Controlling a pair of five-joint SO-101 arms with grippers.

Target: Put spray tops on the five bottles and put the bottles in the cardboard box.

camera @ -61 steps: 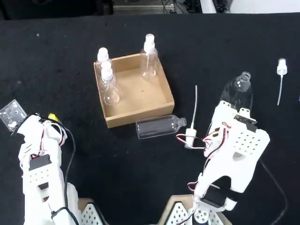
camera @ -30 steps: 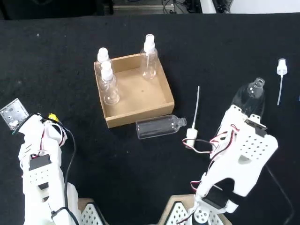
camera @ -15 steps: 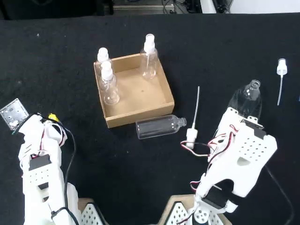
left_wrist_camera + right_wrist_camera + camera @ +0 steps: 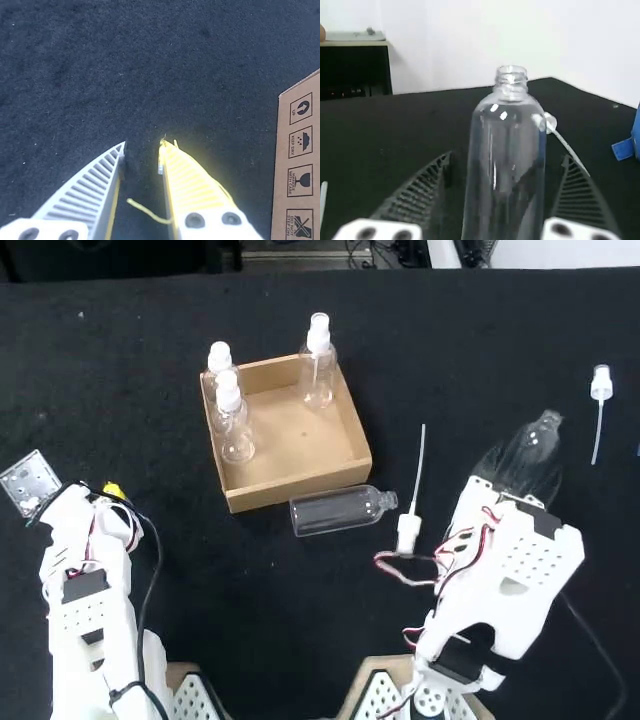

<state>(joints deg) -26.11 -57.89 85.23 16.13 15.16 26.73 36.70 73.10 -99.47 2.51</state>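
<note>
A cardboard box [image 4: 352, 454] holds three clear bottles with white spray tops [image 4: 228, 412]. A fourth bottle [image 4: 338, 511] lies capless on the black table in front of the box. Close by lies a loose spray top [image 4: 408, 527], its tube pointing away. Another spray top [image 4: 600, 386] lies at the far right. My right gripper [image 4: 520, 468] [image 4: 507, 162] is opening around a capless clear bottle [image 4: 530, 445] [image 4: 506, 150], neck pointing away from the arm. My left gripper [image 4: 142, 145] hovers over bare cloth left of the box, fingers slightly apart and empty.
The left arm [image 4: 80, 560] sits at the near left corner and the right arm's body [image 4: 500, 570] at the near right. A corner of the box [image 4: 300, 165] shows in the left wrist view. A blue object [image 4: 627, 145] lies beyond the bottle at the right gripper.
My right gripper carried the capless bottle to the right, away from the loose spray top, then drew back a little. That spray top shifted slightly. The left arm stayed still.
</note>
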